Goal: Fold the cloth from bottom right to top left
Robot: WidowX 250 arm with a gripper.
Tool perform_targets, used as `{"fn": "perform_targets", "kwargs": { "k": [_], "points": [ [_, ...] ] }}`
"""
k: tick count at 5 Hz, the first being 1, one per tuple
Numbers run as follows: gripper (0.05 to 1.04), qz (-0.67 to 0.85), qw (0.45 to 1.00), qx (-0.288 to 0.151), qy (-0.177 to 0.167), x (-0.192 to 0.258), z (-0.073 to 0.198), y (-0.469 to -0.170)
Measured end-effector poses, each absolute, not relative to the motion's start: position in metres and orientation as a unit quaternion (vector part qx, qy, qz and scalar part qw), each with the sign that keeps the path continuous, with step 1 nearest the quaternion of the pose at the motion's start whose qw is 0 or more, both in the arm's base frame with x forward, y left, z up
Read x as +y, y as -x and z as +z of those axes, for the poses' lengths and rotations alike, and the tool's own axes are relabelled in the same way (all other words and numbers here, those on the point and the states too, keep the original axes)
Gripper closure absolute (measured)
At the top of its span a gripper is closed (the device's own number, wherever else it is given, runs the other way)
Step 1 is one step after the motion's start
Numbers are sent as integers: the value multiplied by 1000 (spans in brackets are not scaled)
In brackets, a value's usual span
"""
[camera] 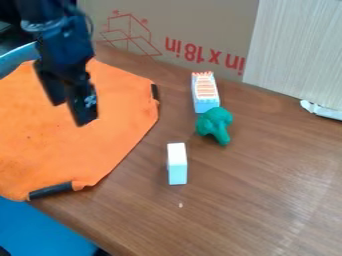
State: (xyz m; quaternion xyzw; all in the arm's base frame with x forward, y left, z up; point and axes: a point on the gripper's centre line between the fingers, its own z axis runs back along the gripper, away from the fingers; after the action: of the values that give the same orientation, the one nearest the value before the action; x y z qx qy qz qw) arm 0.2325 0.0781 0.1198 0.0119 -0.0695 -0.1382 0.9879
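The black gripper (69, 114) hangs over the upper part of the orange cloth (80, 150), at the upper left of the view. Its two fingers stand apart, tips pointing down, with nothing held between them. The cloth lies mostly flat across the left side of the table, with slight ripples. A slanting edge runs along its lower right side, between a black strip (155, 92) at the right and another black strip (51, 191) at the bottom. The arm hides a bit of the cloth's top.
Right of the cloth, a white and pale blue block (177, 164) stands on the wooden table (260, 185). Farther back are a green broccoli-shaped toy (214, 125) and a patterned box (205, 92). A cardboard panel (200, 25) and a pale board (297, 50) line the back.
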Motion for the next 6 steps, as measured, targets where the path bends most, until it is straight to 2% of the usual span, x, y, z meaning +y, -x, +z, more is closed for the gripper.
{"fn": "perform_targets", "kwargs": {
  "k": [2, 3, 4, 5, 6],
  "points": [
    [83, -209, 978, 4, -26, 96, 89, -193],
    [83, -246, 969, 26, -7, 101, 75, -168],
    [83, -287, 958, 3, 2, 98, 75, -144],
    [83, -313, 949, -25, -5, 92, 68, -139],
    [83, -319, 946, -47, -29, 87, 57, -143]
  ]
}}
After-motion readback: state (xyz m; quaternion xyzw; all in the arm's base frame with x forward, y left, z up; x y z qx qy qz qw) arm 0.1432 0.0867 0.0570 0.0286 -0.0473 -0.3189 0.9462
